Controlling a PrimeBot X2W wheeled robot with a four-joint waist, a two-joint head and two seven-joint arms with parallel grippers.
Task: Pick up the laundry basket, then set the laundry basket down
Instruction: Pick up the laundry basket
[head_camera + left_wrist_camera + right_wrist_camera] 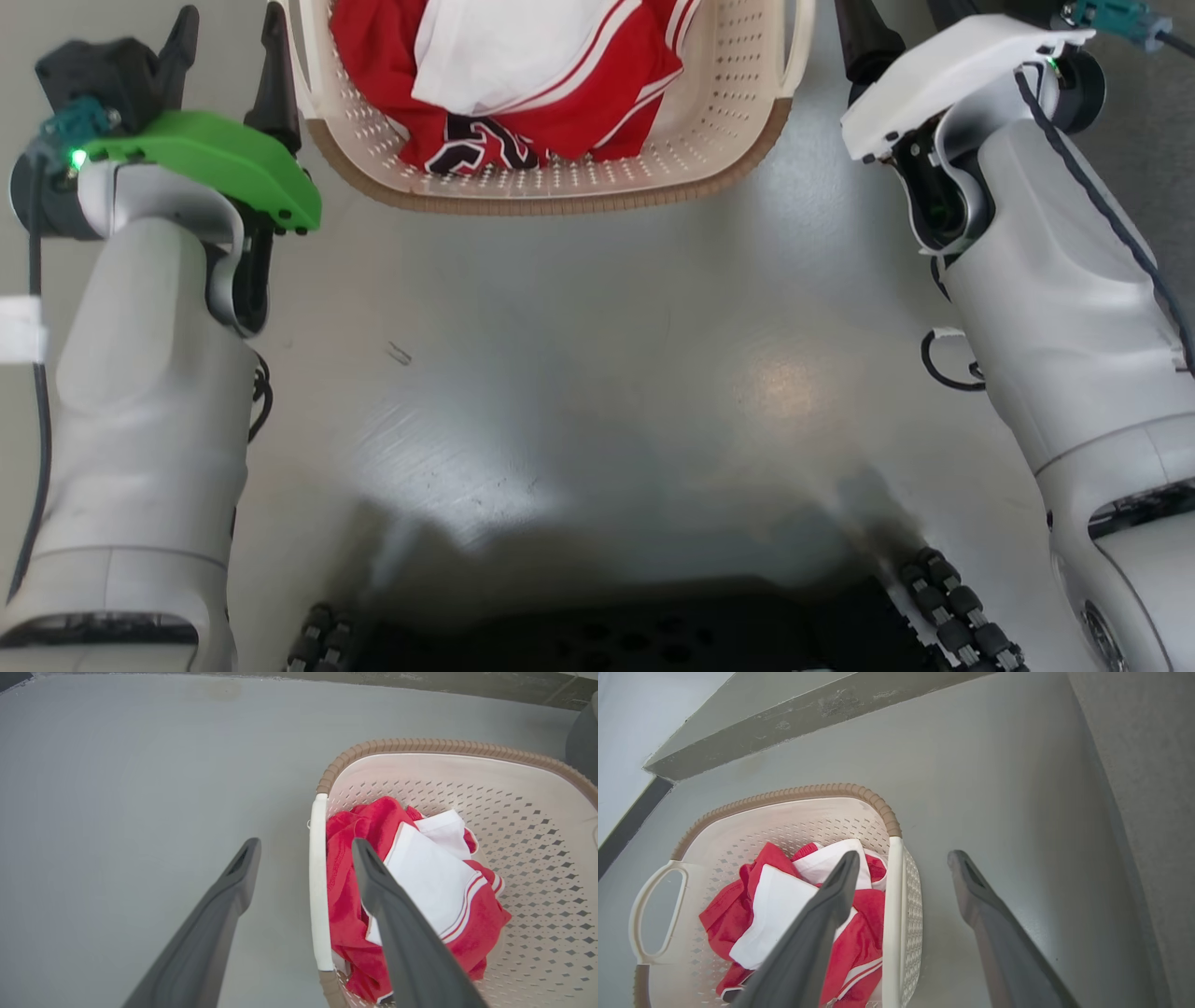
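Near the white side handles, our left gripper and right gripper are spread wide, clasping nothing; we cannot tell whether any finger touches plastic. The laundry basket sits on the grey floor between them, its far half cut off at the head view's top edge, red-and-white clothes hiding its bottom.

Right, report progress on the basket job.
Done: left gripper and right gripper each lined up with a side handle of the laundry basket. In hand: both are open, nothing clamped; the basket sits on the floor. Left: reaching around the handles, closing, lifting, setting down, unless this follows a release, which I cannot tell.
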